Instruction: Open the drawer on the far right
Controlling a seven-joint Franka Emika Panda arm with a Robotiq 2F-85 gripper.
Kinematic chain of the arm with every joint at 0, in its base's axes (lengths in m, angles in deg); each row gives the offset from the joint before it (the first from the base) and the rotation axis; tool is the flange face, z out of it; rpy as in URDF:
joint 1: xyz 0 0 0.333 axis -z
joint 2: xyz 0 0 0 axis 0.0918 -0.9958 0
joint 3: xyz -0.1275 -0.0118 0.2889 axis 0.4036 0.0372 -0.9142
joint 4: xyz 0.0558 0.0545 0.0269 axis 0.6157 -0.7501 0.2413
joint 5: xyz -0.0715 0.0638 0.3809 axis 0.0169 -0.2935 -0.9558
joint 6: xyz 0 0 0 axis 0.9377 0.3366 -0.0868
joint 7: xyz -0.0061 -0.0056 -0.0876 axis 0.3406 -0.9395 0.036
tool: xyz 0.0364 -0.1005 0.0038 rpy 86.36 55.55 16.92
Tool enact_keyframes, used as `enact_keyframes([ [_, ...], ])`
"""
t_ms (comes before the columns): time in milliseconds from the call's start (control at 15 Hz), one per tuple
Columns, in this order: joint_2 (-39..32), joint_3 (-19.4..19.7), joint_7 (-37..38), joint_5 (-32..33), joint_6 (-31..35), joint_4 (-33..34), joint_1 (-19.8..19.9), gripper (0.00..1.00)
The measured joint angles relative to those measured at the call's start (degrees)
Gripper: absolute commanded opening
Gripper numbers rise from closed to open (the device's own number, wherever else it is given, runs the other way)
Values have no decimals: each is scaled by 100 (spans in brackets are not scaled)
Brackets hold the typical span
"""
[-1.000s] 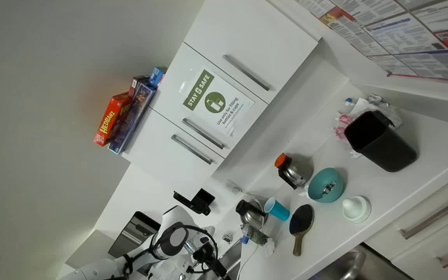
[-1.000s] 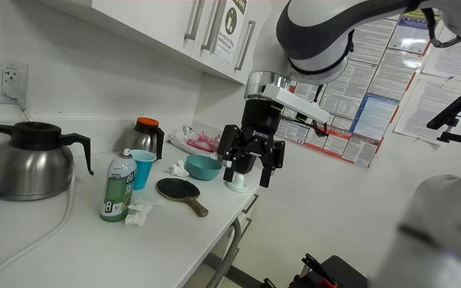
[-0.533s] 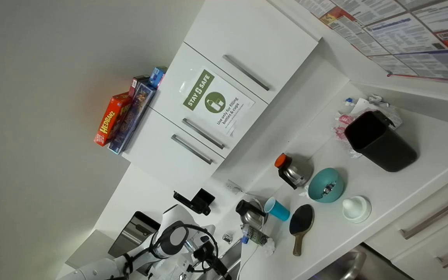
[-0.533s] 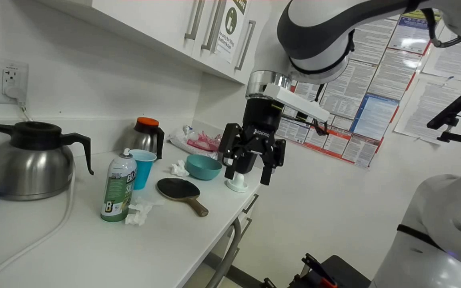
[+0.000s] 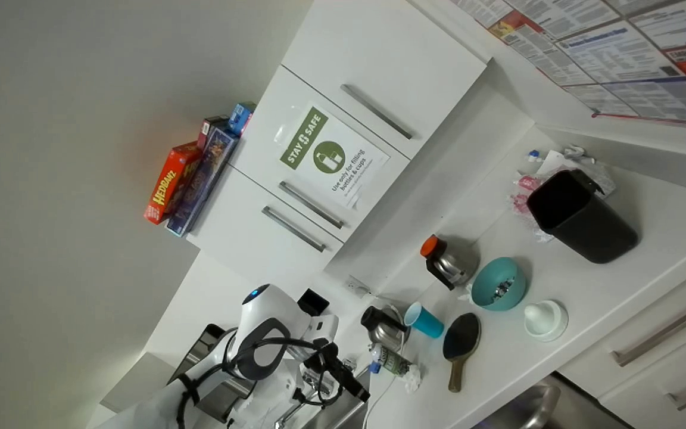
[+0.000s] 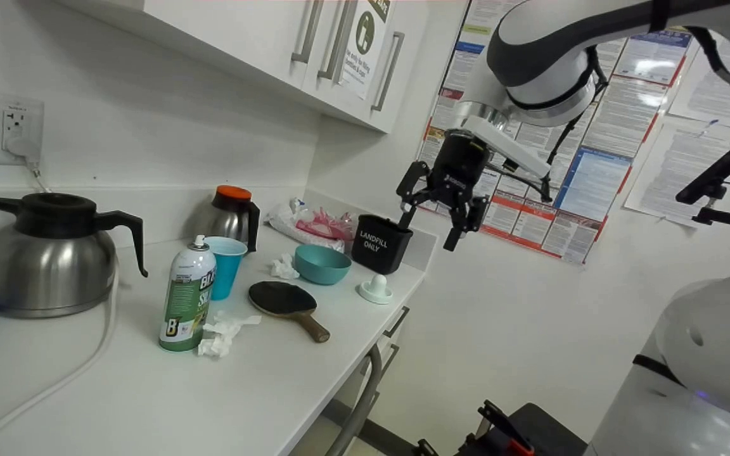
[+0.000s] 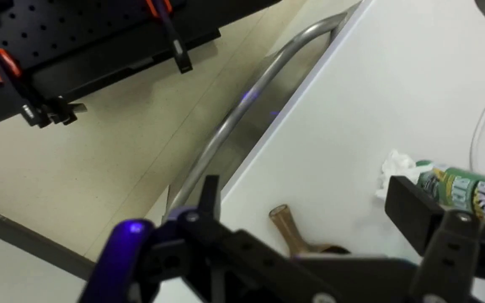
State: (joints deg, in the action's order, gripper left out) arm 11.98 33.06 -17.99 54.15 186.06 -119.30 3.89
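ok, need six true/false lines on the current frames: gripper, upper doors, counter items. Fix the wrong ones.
1. The gripper is open. True.
2. The far-right upper door is shut. True.
3. The sign is on that door. False: it is on the neighbouring door.
4. The can lies on its side. False: the can stands upright.
5. The paddle lies on the counter. True.
6. The bin reads RECYCLING ONLY. False: it reads LANDFILL ONLY.
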Motion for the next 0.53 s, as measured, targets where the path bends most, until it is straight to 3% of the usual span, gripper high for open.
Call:
enact_keyframes([
  [533,138,1193,-698,943,799,-478,1492,100],
])
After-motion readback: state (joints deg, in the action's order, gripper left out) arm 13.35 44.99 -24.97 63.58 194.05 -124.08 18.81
